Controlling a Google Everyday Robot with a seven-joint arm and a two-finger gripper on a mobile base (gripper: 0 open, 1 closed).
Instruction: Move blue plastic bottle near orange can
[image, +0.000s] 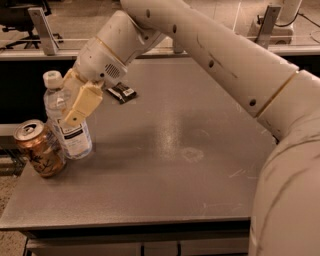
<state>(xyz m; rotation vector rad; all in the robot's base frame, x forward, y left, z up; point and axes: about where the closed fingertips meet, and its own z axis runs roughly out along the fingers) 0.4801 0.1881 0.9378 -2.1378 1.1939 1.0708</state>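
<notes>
The orange can (39, 149) stands up straight near the edge of the gray table (170, 185). Its silver top with the pull tab faces up, and there is dark writing on its side.

Just beside the can, on the side away from the table's edge, stands the blue plastic bottle (73, 136). It is so close that the two look like they touch, though I cannot tell for sure. The bottle is see-through, with a white cap and a white-and-dark label. It is taller than the can and leans a little, with its cap over the can's side. Its bottom looks to be on the table.

The gripper (67, 109) is above the can and a bit past it, wrapped around the top half of the bottle. It is pinching the bottle - one tan finger lies across the front of it and the other sits behind it, near the neck. The big white arm (210, 45) goes up and away from the can to the far side of the view.

Farther back from the can, past the gripper, a small flat black wrapper (121, 93) lies on the table - well apart from the can.
</notes>
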